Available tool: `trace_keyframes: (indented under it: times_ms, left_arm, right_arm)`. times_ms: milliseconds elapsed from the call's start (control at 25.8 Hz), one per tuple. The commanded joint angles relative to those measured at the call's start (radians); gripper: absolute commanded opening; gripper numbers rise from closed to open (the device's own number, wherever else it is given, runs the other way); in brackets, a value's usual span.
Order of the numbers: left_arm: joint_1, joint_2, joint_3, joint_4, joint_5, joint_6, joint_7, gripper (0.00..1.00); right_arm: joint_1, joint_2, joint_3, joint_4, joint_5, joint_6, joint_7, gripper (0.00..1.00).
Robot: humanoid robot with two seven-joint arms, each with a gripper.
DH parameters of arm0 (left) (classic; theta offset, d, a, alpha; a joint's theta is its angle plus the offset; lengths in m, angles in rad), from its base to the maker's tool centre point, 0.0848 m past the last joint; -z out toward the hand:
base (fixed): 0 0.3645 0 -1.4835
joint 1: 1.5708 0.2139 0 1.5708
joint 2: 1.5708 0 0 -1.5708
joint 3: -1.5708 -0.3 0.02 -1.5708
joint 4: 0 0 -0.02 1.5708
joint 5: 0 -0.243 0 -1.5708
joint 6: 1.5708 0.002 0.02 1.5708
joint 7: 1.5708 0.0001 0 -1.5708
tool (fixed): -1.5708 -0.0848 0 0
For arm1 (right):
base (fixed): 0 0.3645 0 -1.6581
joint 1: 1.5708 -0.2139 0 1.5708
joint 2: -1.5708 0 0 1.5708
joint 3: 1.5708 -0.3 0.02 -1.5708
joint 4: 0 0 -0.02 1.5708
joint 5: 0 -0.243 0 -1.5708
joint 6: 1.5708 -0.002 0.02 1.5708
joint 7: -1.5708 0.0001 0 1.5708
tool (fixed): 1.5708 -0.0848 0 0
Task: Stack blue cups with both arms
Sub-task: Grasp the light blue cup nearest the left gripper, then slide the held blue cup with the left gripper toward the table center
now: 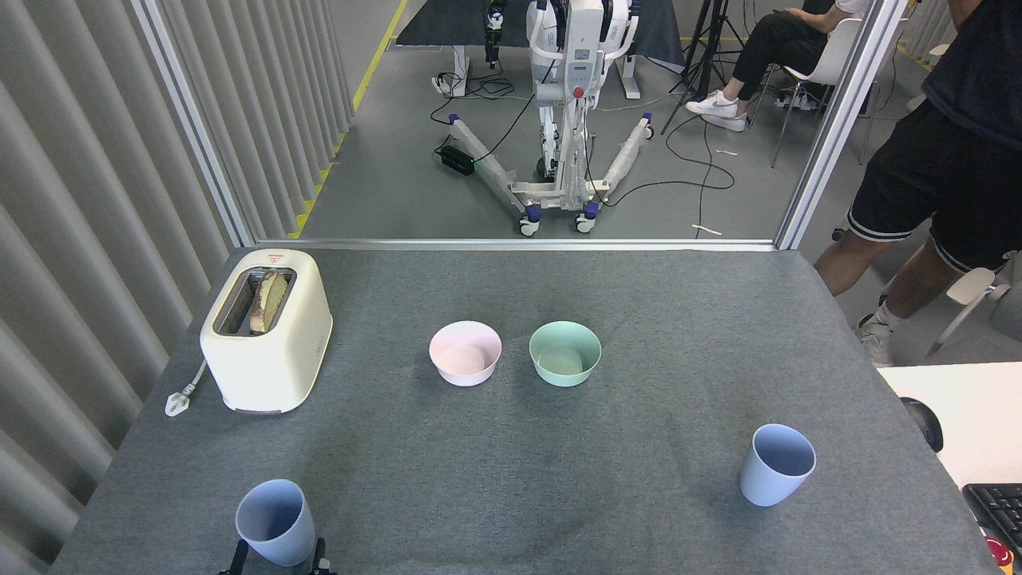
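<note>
Cream plastic marks the far left: a toaster (267, 329) with bread in its slot stands on the grey cloth-covered table (511, 495). Near of it, at the near left edge, the left blue cup (275, 522) stands upright and open-mouthed. Two dark fingertips of the left gripper (277, 559) poke up from the bottom edge, one on either side of the cup's base, spread wider than the base; whether they touch the cup I cannot tell, and nothing looks lifted. In the middle, farther back, a pink bowl (465, 353) and a mint-green bowl (564, 352) sit side by side, apart from both cups. Toward the near right, the right blue cup (776, 464) stands upright, well apart from its twin. No right gripper shows. Beyond the right edge a person (934, 176) stands. By my judgement the stacking has barely begun: both cups rest on the table, neither gripped for certain, and grasping, lifting and nesting all remain.
</note>
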Motion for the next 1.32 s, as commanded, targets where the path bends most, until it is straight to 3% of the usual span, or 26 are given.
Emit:
trace_keyframes:
  times_ms: [0,232,271,426,581,775,891,1123,1278]
  left_arm:
    - [-0.014,0.000,0.000,0.015,0.001,-0.003,0.000,1.00]
    - [-0.037,0.000,0.000,0.035,0.001,0.001,0.000,0.99]
    - [-0.037,0.000,0.000,0.035,0.001,0.003,0.000,0.95]
    - [-0.035,0.003,0.000,0.036,0.001,-0.008,-0.002,0.64]
    - [-0.026,0.001,-0.002,0.015,-0.001,-0.010,0.000,0.50]
    - [0.003,0.004,-0.023,-0.103,-0.002,-0.023,0.000,0.48]
    - [-0.011,0.008,-0.156,-0.152,-0.018,-0.074,0.000,0.49]
    - [-0.170,-0.017,-0.417,-0.014,-0.076,-0.074,0.000,0.50]
    - [-0.228,-0.077,-0.479,0.087,-0.100,-0.074,0.000,0.50]
  right_arm:
    - [-0.006,0.000,0.008,0.004,0.001,0.001,0.000,1.00]
    - [-0.006,0.000,0.010,0.004,0.001,0.001,-0.002,1.00]
    - [-0.006,0.000,0.010,0.004,0.000,0.001,-0.002,1.00]
    - [-0.006,0.000,0.011,0.007,0.000,0.001,-0.003,1.00]
    - [-0.008,0.000,0.011,0.012,0.000,0.001,-0.003,1.00]
    - [-0.008,0.002,0.011,0.012,0.000,0.001,-0.003,1.00]
    - [-0.009,0.002,0.022,0.016,0.001,0.002,-0.003,1.00]
    - [-0.013,0.002,0.023,0.016,0.000,0.004,-0.005,1.00]
    - [-0.013,0.002,0.019,0.018,0.000,0.004,-0.006,1.00]
